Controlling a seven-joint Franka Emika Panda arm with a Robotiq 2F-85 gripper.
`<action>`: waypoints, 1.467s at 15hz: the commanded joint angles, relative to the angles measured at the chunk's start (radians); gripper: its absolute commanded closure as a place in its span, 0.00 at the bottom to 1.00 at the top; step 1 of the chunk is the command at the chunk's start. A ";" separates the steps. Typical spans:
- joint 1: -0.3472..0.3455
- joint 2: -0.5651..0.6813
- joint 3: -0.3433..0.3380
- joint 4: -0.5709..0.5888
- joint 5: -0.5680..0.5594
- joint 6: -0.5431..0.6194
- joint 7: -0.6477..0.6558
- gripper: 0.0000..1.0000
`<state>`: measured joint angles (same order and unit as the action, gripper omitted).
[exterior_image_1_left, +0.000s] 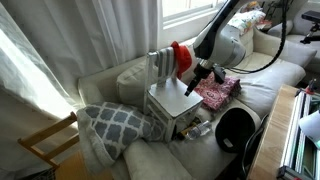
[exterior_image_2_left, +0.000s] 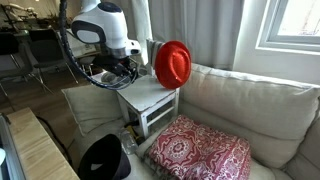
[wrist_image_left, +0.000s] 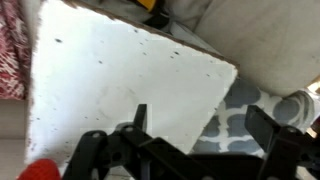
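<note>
A small white chair stands on the sofa seat. A round red hat hangs on the corner of the chair's backrest, beside the sofa back. My gripper hangs just over the chair's seat on the side away from the hat. In the wrist view the gripper is open, its fingers wide apart with nothing between them, above the white seat and its corner. A bit of red shows at the bottom left.
A red patterned cushion lies beside the white chair. A grey-and-white patterned pillow lies on its other side. A black round object sits at the sofa's front. A wooden chair stands near the curtain.
</note>
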<state>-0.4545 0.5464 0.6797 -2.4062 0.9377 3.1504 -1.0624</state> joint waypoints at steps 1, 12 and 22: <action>0.145 -0.092 -0.267 -0.076 -0.134 -0.098 0.068 0.01; 0.231 -0.029 -0.602 -0.041 -0.705 -0.386 0.114 0.00; 0.179 0.065 -0.562 -0.022 -0.812 -0.455 0.045 0.00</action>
<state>-0.2358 0.5203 0.0938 -2.4566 0.1996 2.7399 -0.9642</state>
